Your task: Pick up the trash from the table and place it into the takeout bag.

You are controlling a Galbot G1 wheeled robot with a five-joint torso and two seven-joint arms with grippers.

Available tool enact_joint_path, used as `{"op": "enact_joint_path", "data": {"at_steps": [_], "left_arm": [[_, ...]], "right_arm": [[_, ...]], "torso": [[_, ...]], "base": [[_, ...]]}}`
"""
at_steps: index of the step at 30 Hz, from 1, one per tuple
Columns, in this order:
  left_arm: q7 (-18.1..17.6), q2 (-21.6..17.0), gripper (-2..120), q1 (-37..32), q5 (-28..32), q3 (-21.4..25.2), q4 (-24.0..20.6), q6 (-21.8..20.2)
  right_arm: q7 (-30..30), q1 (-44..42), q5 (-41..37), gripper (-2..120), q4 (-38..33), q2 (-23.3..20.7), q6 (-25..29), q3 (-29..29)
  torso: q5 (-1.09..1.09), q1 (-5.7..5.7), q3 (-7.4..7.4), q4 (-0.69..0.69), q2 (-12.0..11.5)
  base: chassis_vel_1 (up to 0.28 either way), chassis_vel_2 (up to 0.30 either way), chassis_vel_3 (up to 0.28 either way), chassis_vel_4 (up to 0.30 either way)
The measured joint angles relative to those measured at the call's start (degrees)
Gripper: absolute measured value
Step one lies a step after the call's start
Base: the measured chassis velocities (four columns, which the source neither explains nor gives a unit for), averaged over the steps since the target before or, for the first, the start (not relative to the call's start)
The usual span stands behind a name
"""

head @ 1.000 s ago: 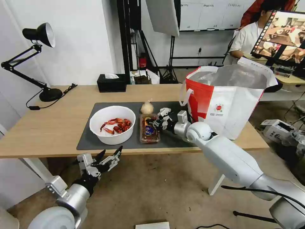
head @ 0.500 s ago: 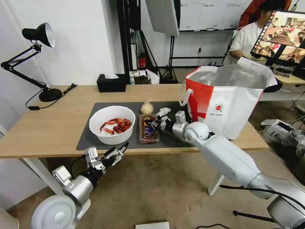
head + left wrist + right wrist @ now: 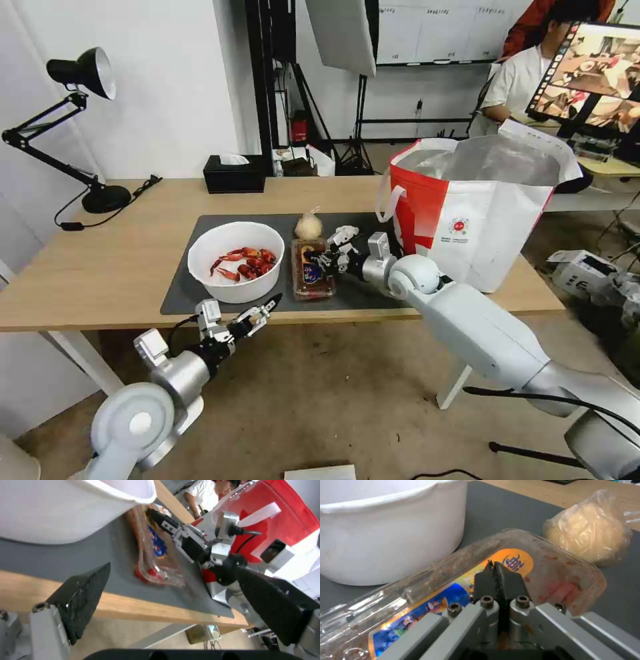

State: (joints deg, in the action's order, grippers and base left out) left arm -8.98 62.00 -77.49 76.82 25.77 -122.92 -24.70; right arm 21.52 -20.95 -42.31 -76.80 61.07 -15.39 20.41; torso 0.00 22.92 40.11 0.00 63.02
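On the dark mat of the table stands a white bowl of red crayfish shells. Right of it lies a clear plastic tray with scraps. Behind the tray sits a knotted beige pouch. My right gripper is shut at the tray's label; the right wrist view shows its fingers pressed together at the tray, with the pouch beyond. My left gripper is open at the table's front edge, near the bowl. The takeout bag stands open at the right.
A black tissue box sits at the table's back edge and a black desk lamp at the far left. The bag's white handle hangs close to my right wrist. A person sits at a monitor behind the bag.
My left gripper has moved right, toward the table's front edge by the bowl. The right gripper has stayed still at the tray.
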Motion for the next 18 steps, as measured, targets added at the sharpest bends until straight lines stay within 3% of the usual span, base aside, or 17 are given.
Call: {"op": "enact_joint_path", "data": {"at_steps": [18], "left_arm": [[-7.32, 0.08, 100, 8.58, 6.86, -6.26, 4.5, -0.09]], "right_arm": [[-0.12, -0.79, 0.22, 0, -1.65, -0.83, 0.03, -0.12]], "torso": [[0.0, 0.0, 0.0, 0.0, 0.0]], "base": [[0.0, 0.0, 0.0, 0.0]]}}
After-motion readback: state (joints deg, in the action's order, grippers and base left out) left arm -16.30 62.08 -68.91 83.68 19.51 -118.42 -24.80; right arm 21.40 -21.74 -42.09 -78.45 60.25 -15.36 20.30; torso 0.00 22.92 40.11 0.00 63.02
